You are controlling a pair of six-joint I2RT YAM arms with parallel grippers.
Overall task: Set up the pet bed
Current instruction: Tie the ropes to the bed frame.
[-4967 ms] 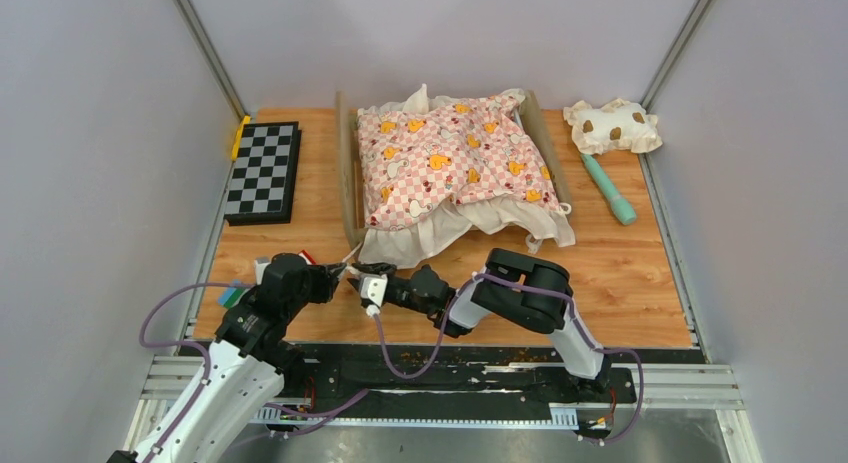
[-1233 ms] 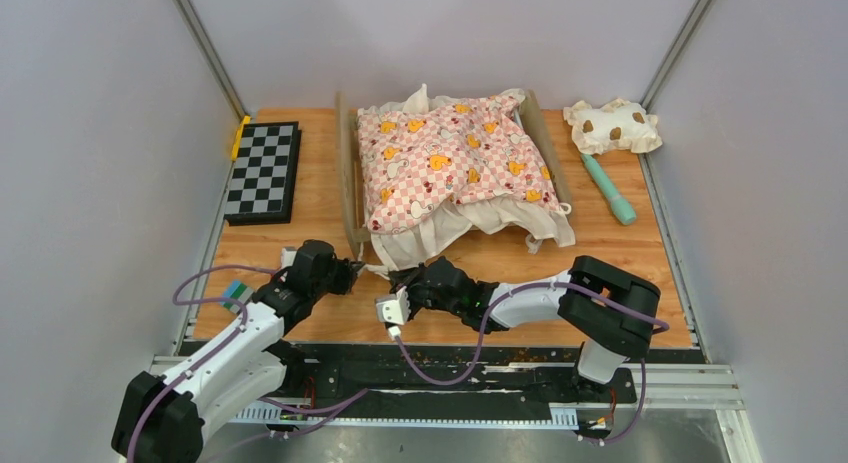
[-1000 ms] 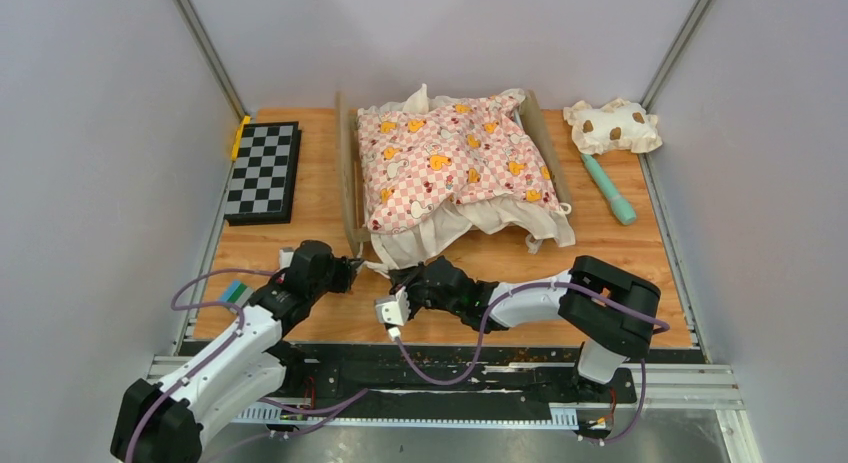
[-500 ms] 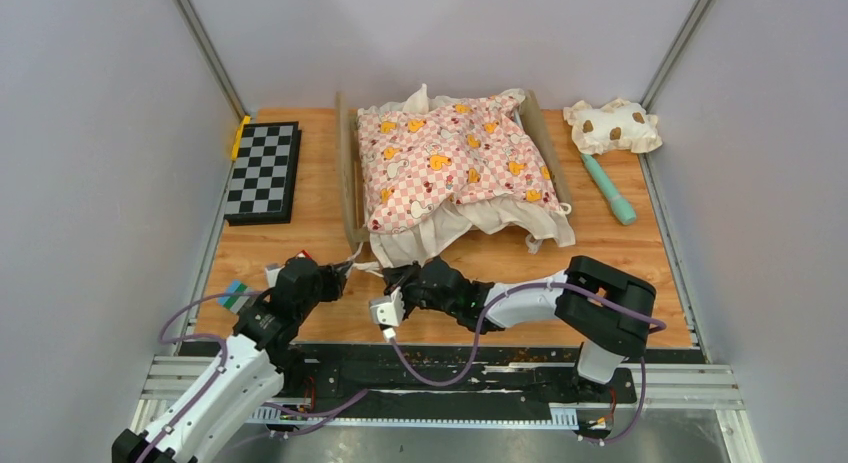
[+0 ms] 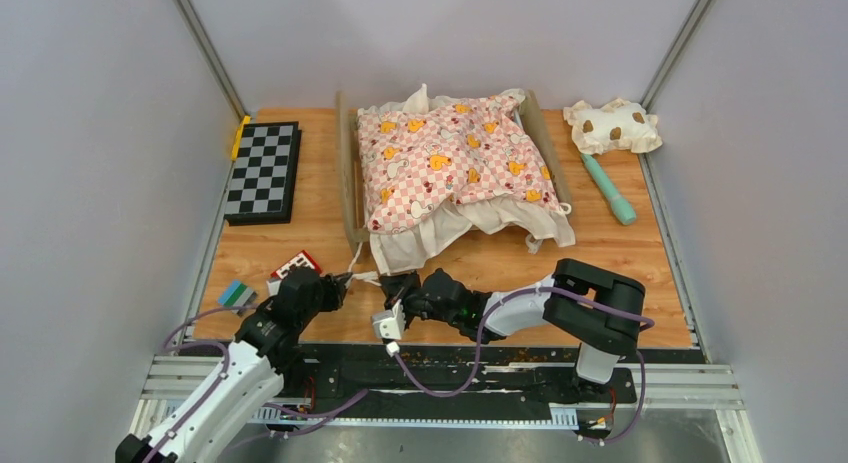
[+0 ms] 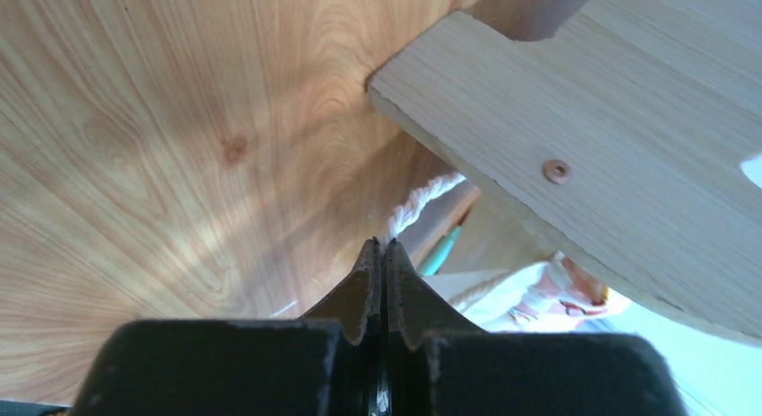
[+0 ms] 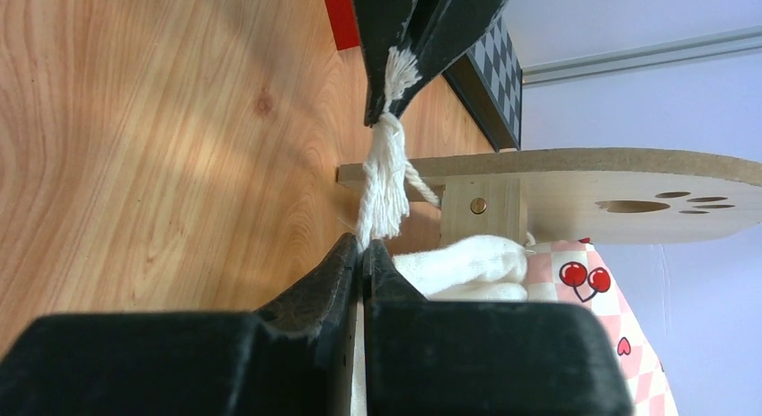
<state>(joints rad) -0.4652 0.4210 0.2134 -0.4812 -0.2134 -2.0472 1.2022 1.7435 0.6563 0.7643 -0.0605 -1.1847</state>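
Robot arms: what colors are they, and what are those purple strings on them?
The left arm is mostly white with black joints. The right arm has chunky black joints and a pale grey-white link. The strings are thin purple cables looping along both arms. The left gripper and right gripper are black, each with two fingers tapering to a point.

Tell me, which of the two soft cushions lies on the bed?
The pink checkered cushion, draped over the bed; the spotted pillow lies apart on the table.
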